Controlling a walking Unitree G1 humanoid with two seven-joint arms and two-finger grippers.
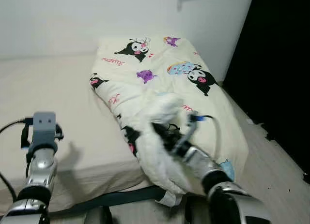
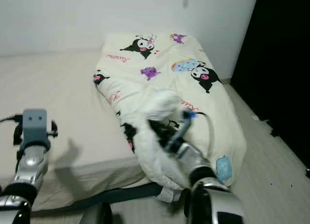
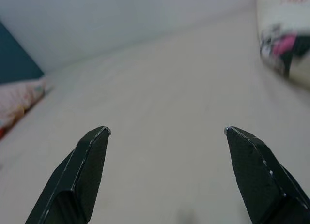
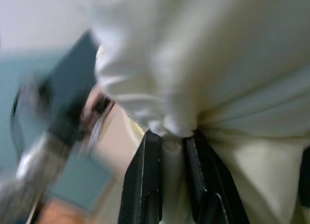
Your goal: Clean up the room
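A cream blanket (image 1: 160,74) printed with cartoon characters lies folded along the right side of the bed (image 1: 53,98). My right gripper (image 1: 162,132) is shut on a bunched fold of that blanket (image 4: 174,122), lifted a little above the rest near the bed's foot. In the right wrist view the fingers (image 4: 145,185) pinch the pale cloth between them. My left gripper (image 3: 167,132) is open with nothing in it, raised over the bare beige sheet (image 3: 160,88) at the near left. The left arm (image 1: 41,151) reaches forward there.
A white wall (image 1: 72,16) runs behind the bed. Pale wooden floor (image 1: 276,161) lies to the right, beside a dark opening (image 1: 281,64). A pink patterned pillow (image 3: 19,100) lies at the sheet's far end in the left wrist view. The blanket's corner hangs over the bed's foot.
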